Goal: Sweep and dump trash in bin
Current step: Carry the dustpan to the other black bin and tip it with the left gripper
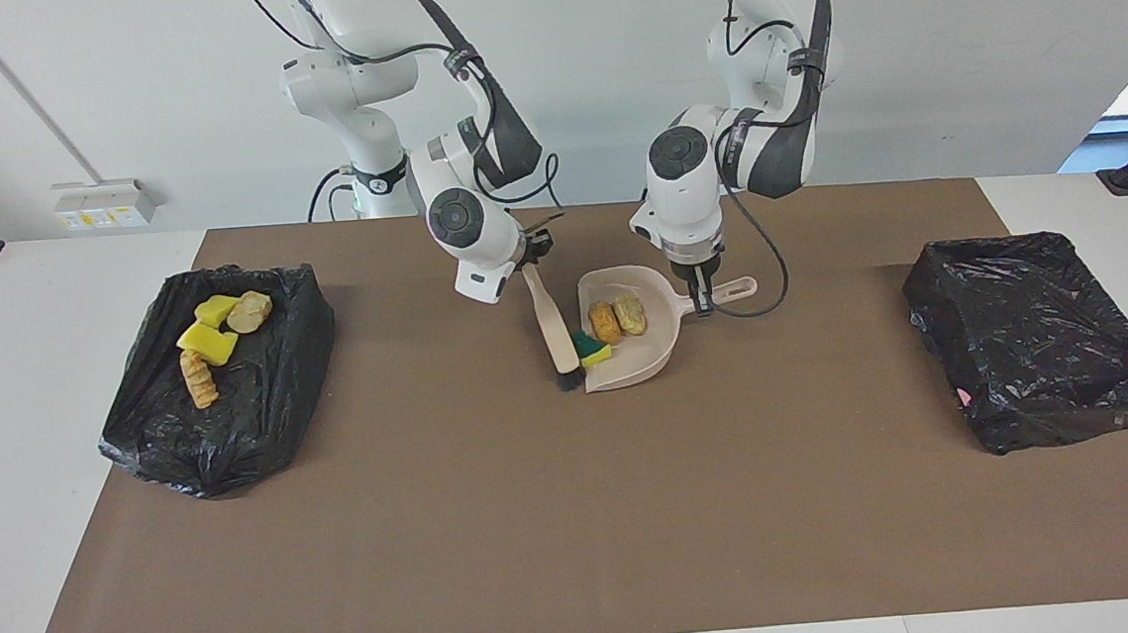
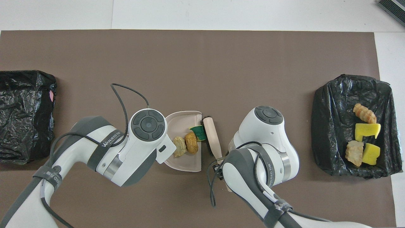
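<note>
Four scraps (image 1: pixel 214 346) already lie in the bin (image 1: pixel 221 380) at the right arm's end of the desk, and three more (image 1: pixel 610 328) sit in the dustpan (image 1: pixel 630 337) mid-desk, so dumping them seems to be what remains. The left gripper (image 1: pixel 701 292) is closed on the dustpan handle. The right gripper (image 1: pixel 532 254) grips the brush (image 1: pixel 553 322), its bristles at the pan's mouth.

I see both views bright and evenly lit, with soft, short shadows under the arms on the mat (image 1: pixel 578 514). Daylight washes in at the facing view's right edge. The black bags (image 1: pixel 1037 338) carry small glints of glare. Focus looks sharp throughout, and the mat's edges run straight.
</note>
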Action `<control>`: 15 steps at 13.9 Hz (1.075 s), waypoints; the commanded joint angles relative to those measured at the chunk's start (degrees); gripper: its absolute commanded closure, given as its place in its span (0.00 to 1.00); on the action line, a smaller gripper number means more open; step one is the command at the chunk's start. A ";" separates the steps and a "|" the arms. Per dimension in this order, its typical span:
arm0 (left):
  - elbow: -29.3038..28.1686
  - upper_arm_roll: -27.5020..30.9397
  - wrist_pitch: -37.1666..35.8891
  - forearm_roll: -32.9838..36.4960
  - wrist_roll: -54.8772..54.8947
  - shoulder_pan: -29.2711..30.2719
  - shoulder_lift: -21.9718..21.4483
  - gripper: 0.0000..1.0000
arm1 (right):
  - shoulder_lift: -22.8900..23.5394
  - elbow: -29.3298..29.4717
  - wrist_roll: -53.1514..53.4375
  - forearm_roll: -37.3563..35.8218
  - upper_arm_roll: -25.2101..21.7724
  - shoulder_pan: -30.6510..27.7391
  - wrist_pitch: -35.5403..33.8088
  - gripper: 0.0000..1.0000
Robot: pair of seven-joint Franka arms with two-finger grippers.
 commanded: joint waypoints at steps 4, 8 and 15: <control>-1.83 0.05 0.57 0.74 0.49 0.68 -1.39 1.00 | -2.63 -1.34 4.58 9.54 -0.11 2.05 1.17 1.00; -1.83 0.05 0.83 0.74 0.49 0.77 -1.39 1.00 | -4.12 1.99 4.76 -2.21 -0.65 -0.49 -3.73 1.00; -1.56 -0.04 1.97 0.22 1.37 3.66 -0.86 1.00 | -11.58 2.62 16.41 -17.00 -0.12 -0.42 -17.46 1.00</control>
